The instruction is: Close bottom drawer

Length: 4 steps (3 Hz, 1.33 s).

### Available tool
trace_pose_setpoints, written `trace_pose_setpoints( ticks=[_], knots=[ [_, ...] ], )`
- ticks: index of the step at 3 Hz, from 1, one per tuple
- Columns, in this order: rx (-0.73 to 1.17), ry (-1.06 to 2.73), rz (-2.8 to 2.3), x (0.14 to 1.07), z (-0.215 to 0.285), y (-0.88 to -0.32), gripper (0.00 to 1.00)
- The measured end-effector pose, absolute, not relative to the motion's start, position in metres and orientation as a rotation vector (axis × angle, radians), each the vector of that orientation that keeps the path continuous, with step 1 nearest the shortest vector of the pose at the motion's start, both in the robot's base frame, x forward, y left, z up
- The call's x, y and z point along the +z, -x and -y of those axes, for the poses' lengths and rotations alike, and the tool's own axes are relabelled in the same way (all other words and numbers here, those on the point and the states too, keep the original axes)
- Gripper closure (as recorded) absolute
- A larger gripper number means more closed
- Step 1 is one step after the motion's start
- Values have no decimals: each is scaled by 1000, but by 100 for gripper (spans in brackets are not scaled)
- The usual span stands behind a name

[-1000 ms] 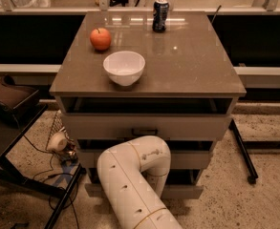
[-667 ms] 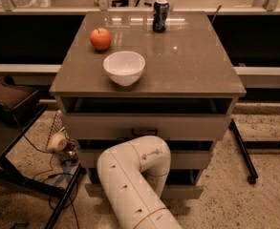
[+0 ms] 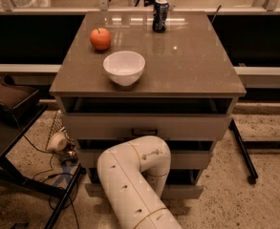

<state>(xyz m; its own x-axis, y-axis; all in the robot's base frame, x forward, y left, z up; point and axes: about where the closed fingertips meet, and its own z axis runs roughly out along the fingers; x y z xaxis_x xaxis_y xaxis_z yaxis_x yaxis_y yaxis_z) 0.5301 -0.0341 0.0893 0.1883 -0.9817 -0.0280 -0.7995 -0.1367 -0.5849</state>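
A lab-like workspace: terrazzo floor (image 3: 259, 202), loose cables (image 3: 53, 174)

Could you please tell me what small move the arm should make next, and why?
Probably a short push straight toward the cabinet. The bottom drawer front appears to stick out past the middle drawer, with a dark gap above it, so it looks open. The gripper is hidden behind the bent arm, low before that front.

White arm (image 3: 134, 175) hides the claw at the bottom drawer (image 3: 183, 191).
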Motion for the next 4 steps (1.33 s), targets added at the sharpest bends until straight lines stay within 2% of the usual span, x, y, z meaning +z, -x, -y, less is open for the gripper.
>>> trace_pose_setpoints(
  ticks=[1,2,4],
  knots=[
    [-516,2008,-1655,93,33,-532,84],
    [-590,2069,-1625,124,27,-535,100],
    [-682,2100,-1636,171,31,-522,100]
  ],
)
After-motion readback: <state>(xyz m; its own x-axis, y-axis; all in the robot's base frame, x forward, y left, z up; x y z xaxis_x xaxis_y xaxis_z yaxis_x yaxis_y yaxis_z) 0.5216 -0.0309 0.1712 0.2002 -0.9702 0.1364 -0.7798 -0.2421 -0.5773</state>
